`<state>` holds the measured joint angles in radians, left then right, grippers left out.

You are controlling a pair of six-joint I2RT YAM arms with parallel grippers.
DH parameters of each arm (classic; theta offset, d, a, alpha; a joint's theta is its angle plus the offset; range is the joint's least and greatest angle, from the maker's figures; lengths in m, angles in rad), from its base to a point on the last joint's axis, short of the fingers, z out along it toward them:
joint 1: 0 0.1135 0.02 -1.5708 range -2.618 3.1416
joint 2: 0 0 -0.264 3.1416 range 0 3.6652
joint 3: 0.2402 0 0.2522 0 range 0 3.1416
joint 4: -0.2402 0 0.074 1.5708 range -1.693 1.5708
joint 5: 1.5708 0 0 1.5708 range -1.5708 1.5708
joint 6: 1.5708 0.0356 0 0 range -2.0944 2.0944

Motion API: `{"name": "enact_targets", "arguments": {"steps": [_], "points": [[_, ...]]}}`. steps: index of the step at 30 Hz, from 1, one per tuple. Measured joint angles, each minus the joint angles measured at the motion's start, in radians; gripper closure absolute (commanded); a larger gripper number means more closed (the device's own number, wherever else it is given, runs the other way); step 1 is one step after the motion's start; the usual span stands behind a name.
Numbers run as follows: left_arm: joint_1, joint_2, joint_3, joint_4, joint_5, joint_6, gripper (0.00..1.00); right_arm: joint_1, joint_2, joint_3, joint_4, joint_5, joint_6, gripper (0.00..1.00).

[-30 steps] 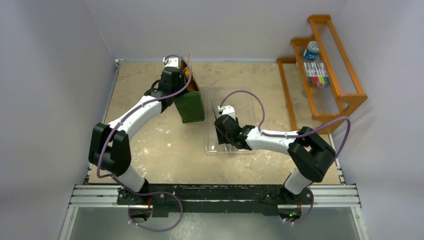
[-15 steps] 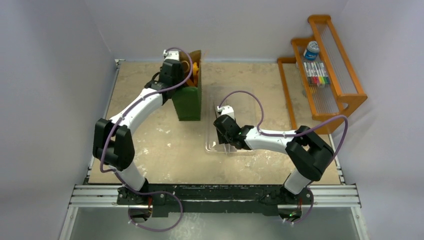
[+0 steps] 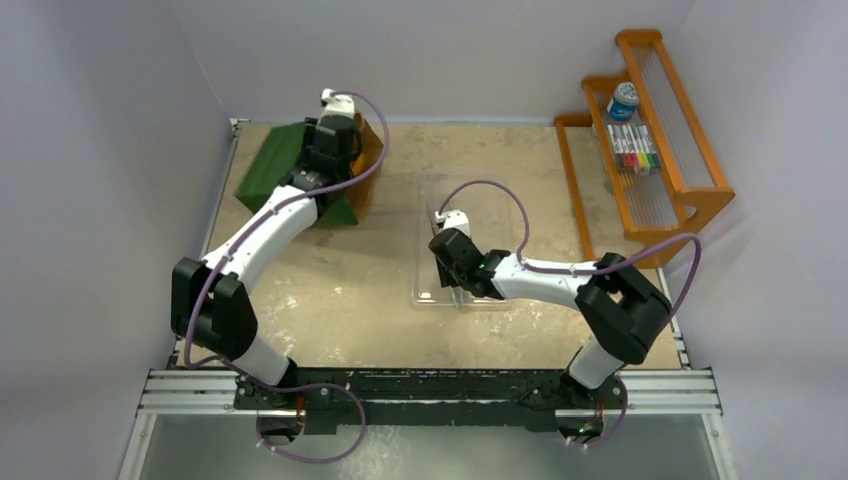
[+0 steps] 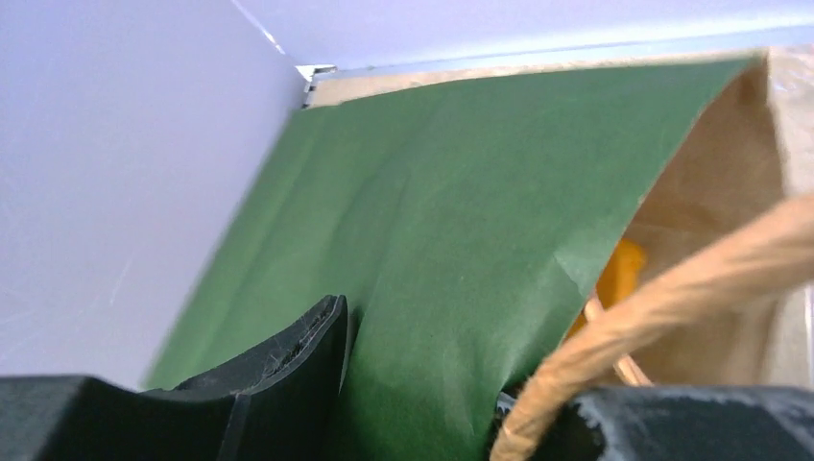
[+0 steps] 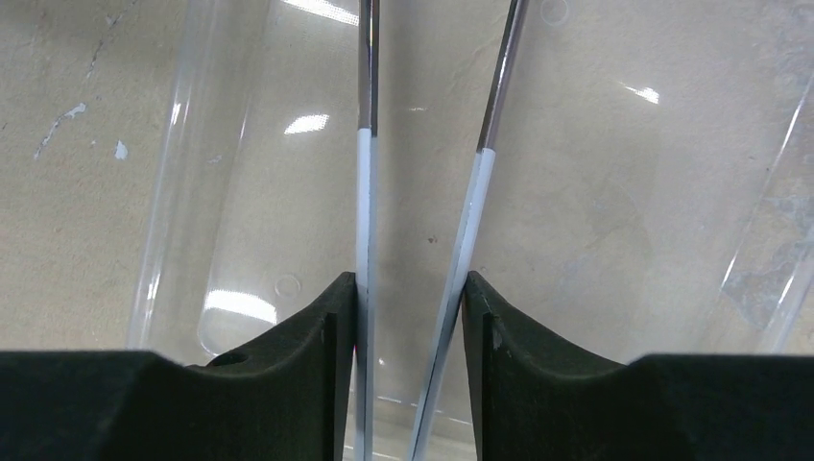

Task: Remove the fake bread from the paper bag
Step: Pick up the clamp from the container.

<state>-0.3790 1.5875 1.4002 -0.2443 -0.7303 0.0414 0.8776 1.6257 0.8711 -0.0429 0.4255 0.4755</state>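
Note:
The dark green paper bag (image 3: pixel 268 166) lies tipped toward the left wall at the table's back left, its brown inside (image 3: pixel 371 150) facing right. My left gripper (image 3: pixel 335 148) is shut on the bag's green wall (image 4: pixel 461 221), which sits pinched between the fingers (image 4: pixel 288 375). A tan string handle (image 4: pixel 672 312) crosses the near right of the left wrist view. One orange piece of fake bread (image 4: pixel 620 274) shows inside the bag's mouth. My right gripper (image 5: pixel 411 288) is shut on the two arms of metal tongs (image 5: pixel 368 144), held over the clear tray (image 5: pixel 624 192).
The clear plastic tray (image 3: pixel 495 205) lies right of centre under the right gripper (image 3: pixel 440 228). An orange wooden rack (image 3: pixel 690 150) with markers and a small jar stands at the back right. The left wall runs close beside the bag.
The bag has gone from upright to tipped over toward the left wall, with the left arm swinging back and left. The right gripper's jaws have narrowed on the tongs.

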Motion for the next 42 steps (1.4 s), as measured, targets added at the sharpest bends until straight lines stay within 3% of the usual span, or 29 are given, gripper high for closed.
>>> {"name": "enact_targets", "arguments": {"steps": [7, 18, 30, 42], "points": [[-0.051, -0.060, -0.230, 0.098, 0.047, 0.005, 0.66, -0.002, -0.077, 0.000, -0.037, -0.020, -0.010, 0.61], [-0.072, -0.154, -0.417, 0.275, 0.112, -0.005, 0.66, -0.002, -0.211, 0.000, -0.156, -0.024, 0.000, 0.61], [-0.213, -0.066, -0.401, 0.316, 0.121, -0.028, 0.65, -0.002, -0.345, 0.000, -0.322, 0.017, 0.043, 0.63], [-0.219, -0.007, -0.398, 0.301, -0.003, -0.089, 0.63, -0.002, -0.433, 0.000, -0.423, 0.034, 0.091, 0.63]]}}
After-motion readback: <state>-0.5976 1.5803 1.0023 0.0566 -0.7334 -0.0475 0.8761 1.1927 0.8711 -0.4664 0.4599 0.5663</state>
